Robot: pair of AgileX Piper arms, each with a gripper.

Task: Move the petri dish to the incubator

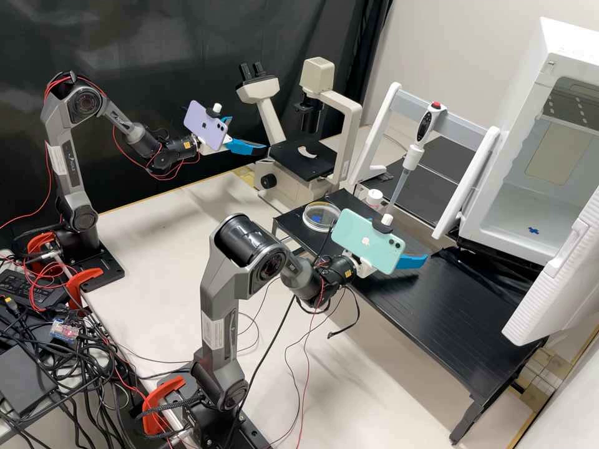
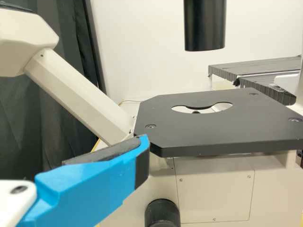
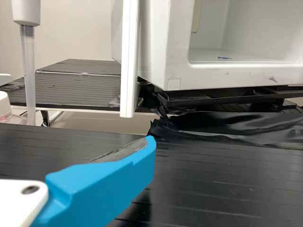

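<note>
Coming in from the left, I've got the cables (image 1: 78,358) heaped at the lower left of the frame, and the left arm (image 1: 70,165) rising beside them over the pale table (image 1: 156,231). Its gripper (image 1: 248,133) hangs just left of top centre, fingers apart, with the lilac phone (image 1: 204,126) mounted on it. In the left wrist view, one blue finger (image 2: 94,189) shows in front of the microscope's stage (image 2: 213,130). The microscope (image 1: 350,115) itself stands at upper centre. Now the dish (image 1: 321,216): it's right at mid-frame, lying flat on the near-left end of the black bench (image 1: 437,305), a blue mark seen through it, well apart from both grippers. Just right of it there's the bottle (image 1: 374,198), then the pipette (image 1: 422,125) upright on its rack (image 1: 465,128). The right arm (image 1: 218,299) comes up from bottom centre, and I see its gripper (image 1: 412,260) over the bench, right of centre, behind the mint phone (image 1: 368,241), its fingers apart too. Finally, upper right, the incubator (image 1: 521,134) gapes open, a blue cross (image 1: 533,231) on its floor; the dish is outside it.
</note>
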